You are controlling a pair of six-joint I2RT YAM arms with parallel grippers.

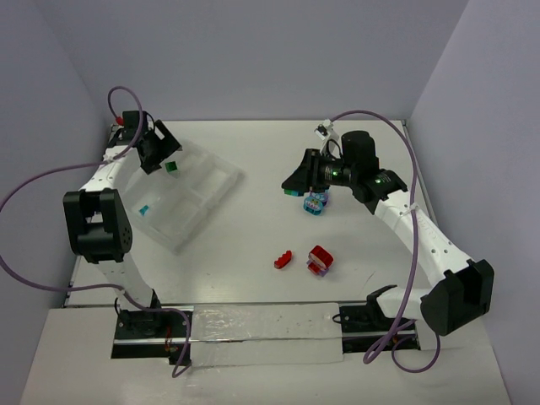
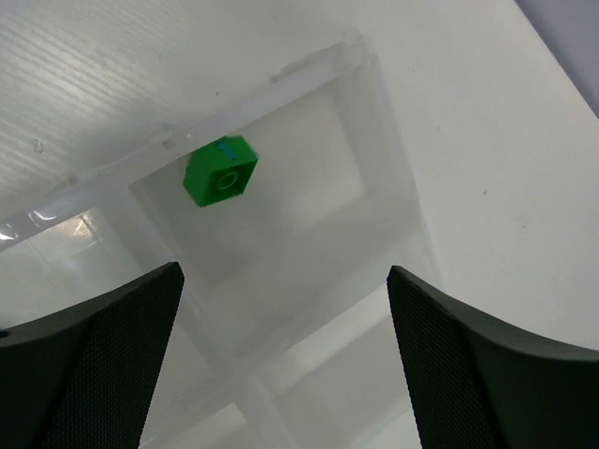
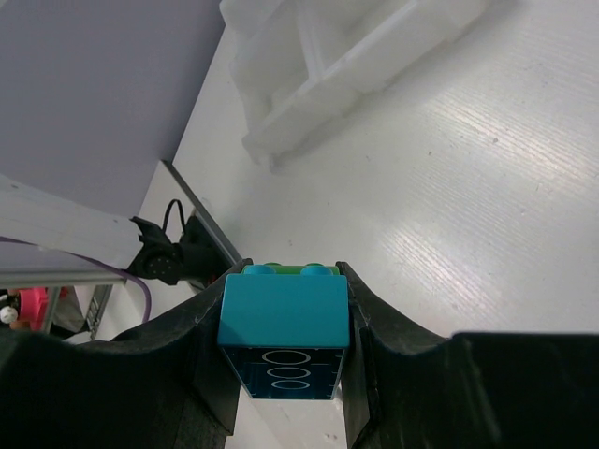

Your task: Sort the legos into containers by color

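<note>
- While its two fingers [image 3: 201, 374] press on either side of a teal brick [image 3: 284, 318], the right gripper [image 3: 285, 276] is clenched on that piece. Green and teal studs peek out past the brick's far edge.
- Seen from above, this gripper hangs over the white table [image 1: 253, 152], right of centre and well apart from the tray [image 2: 398, 187].
- Just beside it, a small teal-and-purple cluster [image 1: 315, 203] shows against the table. Whether the gripper touches the cluster cannot be told.
- Nearer the arm bases, a flat red brick [image 1: 283, 260] and a chunkier red cluster [image 1: 320, 258] lie on the table, close to each other but apart.
- The left gripper [image 2: 285, 276] is released, its fingers spread wide. It is poised above a corner compartment of the translucent tray.
- A green brick [image 2: 220, 171] shows in that corner compartment, close to its far wall and tilted, with a speck of teal on its upper edge. Whether it rests on the floor of the compartment cannot be told.
- A small teal piece [image 1: 143, 209] sits in another compartment, on the side of the tray nearer the left arm's base.
- The tray itself lies askew on the left part of the table, with the left arm bent over its far end.
</note>
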